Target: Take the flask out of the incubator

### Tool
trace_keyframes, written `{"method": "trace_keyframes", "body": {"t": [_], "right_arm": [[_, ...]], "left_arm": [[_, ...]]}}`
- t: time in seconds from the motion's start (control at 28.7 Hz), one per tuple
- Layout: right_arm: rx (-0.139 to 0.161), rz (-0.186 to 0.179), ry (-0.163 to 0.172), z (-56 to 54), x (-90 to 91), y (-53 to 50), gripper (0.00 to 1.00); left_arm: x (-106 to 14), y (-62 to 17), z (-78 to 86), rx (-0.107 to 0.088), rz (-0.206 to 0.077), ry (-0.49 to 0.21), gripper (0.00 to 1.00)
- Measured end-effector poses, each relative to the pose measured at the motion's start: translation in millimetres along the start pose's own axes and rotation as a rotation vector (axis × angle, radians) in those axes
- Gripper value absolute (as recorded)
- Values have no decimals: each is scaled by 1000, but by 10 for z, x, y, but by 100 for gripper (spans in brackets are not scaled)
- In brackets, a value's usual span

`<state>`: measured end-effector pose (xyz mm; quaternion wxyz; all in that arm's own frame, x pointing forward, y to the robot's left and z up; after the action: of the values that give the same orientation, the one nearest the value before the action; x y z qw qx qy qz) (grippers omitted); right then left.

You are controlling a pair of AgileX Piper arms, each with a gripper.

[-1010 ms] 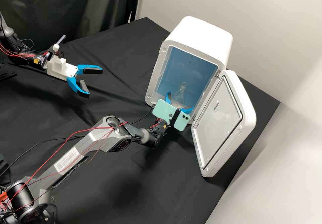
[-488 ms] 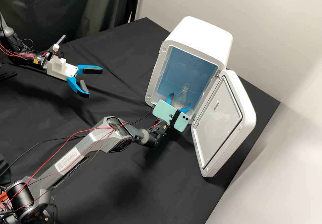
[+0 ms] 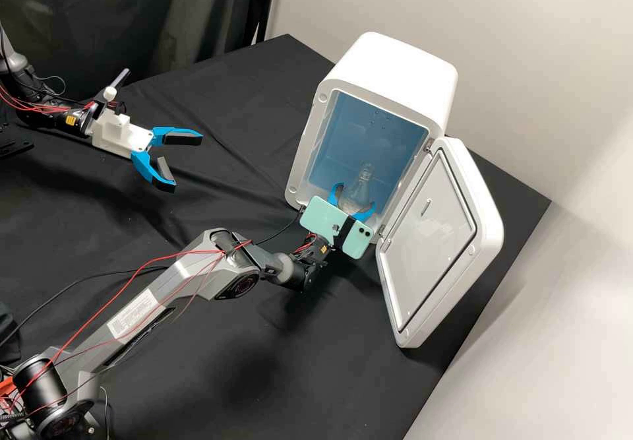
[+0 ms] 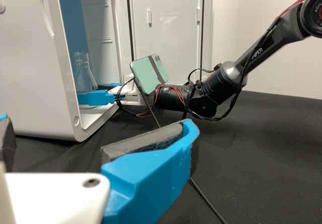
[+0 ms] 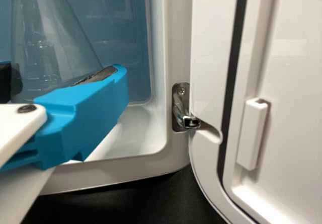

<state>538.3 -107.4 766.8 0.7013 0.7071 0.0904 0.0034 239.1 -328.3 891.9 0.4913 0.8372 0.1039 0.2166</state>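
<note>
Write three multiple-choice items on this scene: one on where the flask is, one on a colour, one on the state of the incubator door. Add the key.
1. Where is the flask?
A. On top of the incubator
B. Inside the incubator
C. On a shelf of the door

2. What colour is the incubator's inner wall?
A. Blue
B. Red
C. Yellow

3. How does the incubator door stand?
A. Shut
B. Swung open
C. Removed

Key:
1 B: the flask stands low in the chamber, with the right end effector around its base.
2 A: the lining shows blue behind the glass.
3 B: the door hangs open on its hinge, its inner face in view.
</note>
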Motion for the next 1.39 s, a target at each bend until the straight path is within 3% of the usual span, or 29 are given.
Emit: {"method": "trace_keyframes", "body": {"t": [0.56, 0.84, 1.11, 1.39], "right_arm": [[6, 4, 2, 4, -9, -6, 0], [31, 8, 6, 10, -93, -55, 0], [42, 19, 9, -2, -213, -65, 0], [41, 26, -18, -36, -442, -40, 0]], "left_arm": [[-26, 9, 4, 0, 1, 0, 100], [-26, 5, 3, 0, -3, 1, 100], [-26, 5, 3, 0, -3, 1, 100], [-26, 5, 3, 0, -3, 1, 100]]}}
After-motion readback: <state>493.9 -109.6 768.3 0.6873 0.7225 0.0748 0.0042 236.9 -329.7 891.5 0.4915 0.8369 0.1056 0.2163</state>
